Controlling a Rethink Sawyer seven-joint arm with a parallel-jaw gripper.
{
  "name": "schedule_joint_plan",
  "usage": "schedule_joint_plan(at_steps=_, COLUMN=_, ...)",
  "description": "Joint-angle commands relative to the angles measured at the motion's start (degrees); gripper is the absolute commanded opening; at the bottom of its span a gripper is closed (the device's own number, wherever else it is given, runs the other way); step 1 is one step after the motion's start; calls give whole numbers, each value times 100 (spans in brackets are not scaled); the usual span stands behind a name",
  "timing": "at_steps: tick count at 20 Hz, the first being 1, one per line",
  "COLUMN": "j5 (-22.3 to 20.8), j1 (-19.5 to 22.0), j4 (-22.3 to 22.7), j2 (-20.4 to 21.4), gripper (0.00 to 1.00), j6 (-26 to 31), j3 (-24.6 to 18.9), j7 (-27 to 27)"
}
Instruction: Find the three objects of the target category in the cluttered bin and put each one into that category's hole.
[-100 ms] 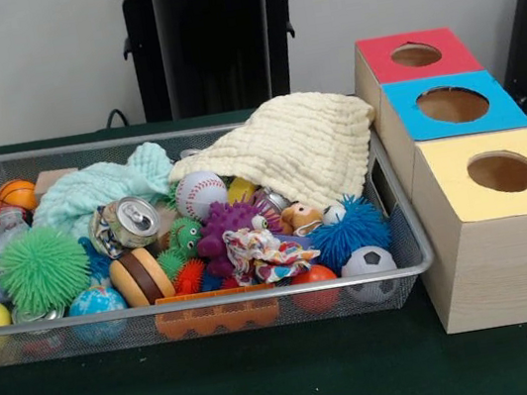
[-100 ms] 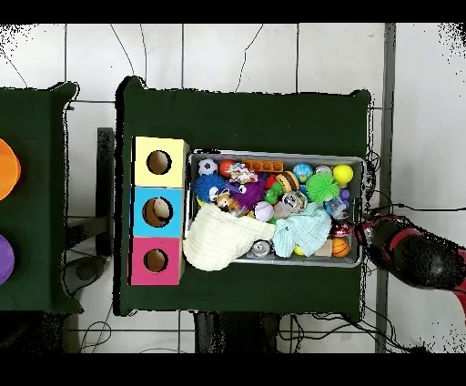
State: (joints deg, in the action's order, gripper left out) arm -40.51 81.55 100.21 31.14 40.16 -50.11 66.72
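Front view. Wire bin [image 1: 405, 235] on table [image 1: 273, 386], filled with clutter. Three wooden boxes [image 1: 496, 241] in a row just right of bin, each with a hole on top. Knit blanket [image 1: 291, 148] draped over bin's far right corner, edge hanging past rim. Baseball [image 1: 200, 193] left of blanket; crushed can [image 1: 127, 224] left of baseball. Spiky ball [image 1: 42, 270] near left end. Basketball [image 1: 14, 195] at far left corner. Soccer ball [image 1: 369, 271] at near right corner. Toy burger [image 1: 140, 275] in front of can.

red box [image 1: 416, 55], blue box [image 1: 452, 104], yellow box [image 1: 502, 172]; cream cloth [image 1: 290, 143], mint cloth [image 1: 101, 187], black-and-white soccer ball [image 1: 369, 265].
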Motion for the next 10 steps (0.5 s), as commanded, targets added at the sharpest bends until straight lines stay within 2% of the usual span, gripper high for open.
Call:
schedule_joint_plan(at_steps=1, j5=-299, j1=-139, j4=232, j2=-134, gripper=100, j6=318, j3=33, j7=-1208)
schedule_joint_plan(at_steps=10, j5=-706, j1=-257, j4=197, j2=-547, gripper=100, j6=-50, j3=288, j7=-976)
